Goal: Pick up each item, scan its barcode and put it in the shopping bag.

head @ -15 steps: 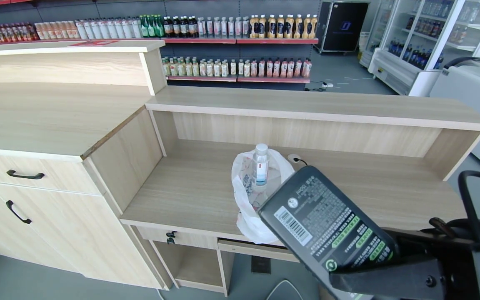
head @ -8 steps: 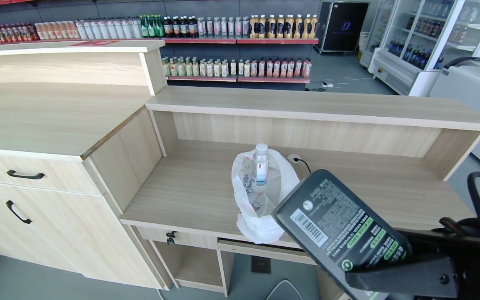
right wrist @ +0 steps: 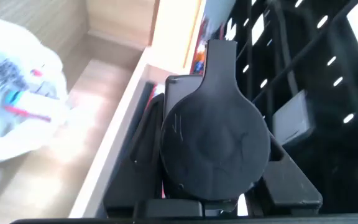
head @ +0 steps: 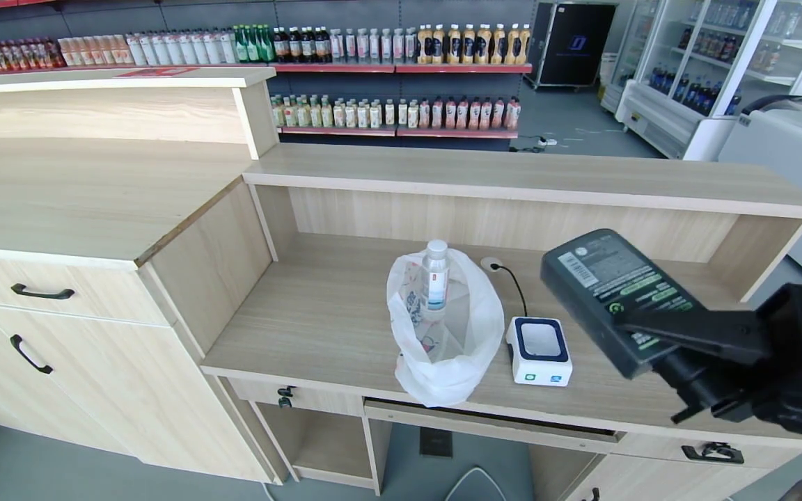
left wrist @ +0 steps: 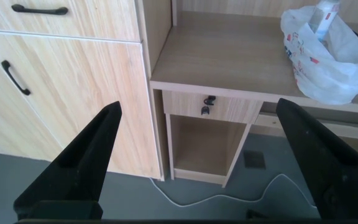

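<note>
We see right jaws clamped on dark pack (head: 603, 282), barcode up, held right of scanner (head: 540, 346); left jaws spread wide, empty; bottle (head: 434, 280) upright in bag (head: 474, 341).

Bottle (head: 435, 278) base inside shopping bag (head: 458, 351); end of package (head: 596, 273) behind right end effector (head: 641, 330).

nothing can be read. the black packet (head: 617, 296) carries a white barcode sticker (head: 577, 269), green strips and fine white print, too small to make out. the water bottle (head: 434, 282) in the shopping bag (head: 479, 330) has a red-and-blue label, also illegible.
</note>
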You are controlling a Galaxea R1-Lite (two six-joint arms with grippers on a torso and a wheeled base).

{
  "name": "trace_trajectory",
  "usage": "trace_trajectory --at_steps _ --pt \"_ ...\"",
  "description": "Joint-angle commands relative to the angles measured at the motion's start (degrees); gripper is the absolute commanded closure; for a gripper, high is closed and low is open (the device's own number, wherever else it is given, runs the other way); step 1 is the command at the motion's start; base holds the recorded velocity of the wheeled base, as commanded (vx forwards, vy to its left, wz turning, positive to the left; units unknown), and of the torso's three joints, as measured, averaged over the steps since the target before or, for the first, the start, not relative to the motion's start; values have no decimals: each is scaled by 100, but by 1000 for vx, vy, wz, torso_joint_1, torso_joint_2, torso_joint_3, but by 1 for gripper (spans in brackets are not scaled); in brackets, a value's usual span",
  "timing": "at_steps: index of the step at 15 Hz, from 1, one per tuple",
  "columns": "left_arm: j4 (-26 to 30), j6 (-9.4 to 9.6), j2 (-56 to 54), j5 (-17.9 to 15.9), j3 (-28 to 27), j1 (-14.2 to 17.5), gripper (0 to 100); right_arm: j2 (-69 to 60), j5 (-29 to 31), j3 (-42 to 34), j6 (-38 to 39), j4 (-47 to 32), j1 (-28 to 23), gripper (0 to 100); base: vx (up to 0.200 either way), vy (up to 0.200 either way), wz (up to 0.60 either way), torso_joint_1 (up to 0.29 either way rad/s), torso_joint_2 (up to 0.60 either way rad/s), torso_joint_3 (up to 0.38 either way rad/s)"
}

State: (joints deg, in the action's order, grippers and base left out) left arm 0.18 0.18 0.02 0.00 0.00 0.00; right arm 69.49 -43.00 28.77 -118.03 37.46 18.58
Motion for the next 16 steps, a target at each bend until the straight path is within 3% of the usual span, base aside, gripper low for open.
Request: trace_trajectory --at_steps 1,2,4,11,13,16 --pt "-1 -1 -2 0 0 0 0 -1130 1804 15 2724 -301 -2280 100 0 0 0 0 0 0" --pt "-1 -1 -2 0 0 0 0 -1148 2313 6 3532 -283 -2913 100 0 0 0 0 0 0" --pt "-9 -1 -2 0 0 0 0 -1104 2146 -100 4631 -301 -3844 100 0 0 0 0 0 0" --pt "-1 -1 -2 0 0 0 0 -216 2067 -126 6943 -310 -3747 100 0 0 0 0 0 0" --pt "-1 -1 -2 0 0 0 0 144 2146 -29 7778 -310 -3493 100 0 0 600 -2 0 2" --pt "-1 -1 -2 0 0 0 0 601 2296 111 8164 -301 -3229 100 0 0 600 -74 -14 -90"
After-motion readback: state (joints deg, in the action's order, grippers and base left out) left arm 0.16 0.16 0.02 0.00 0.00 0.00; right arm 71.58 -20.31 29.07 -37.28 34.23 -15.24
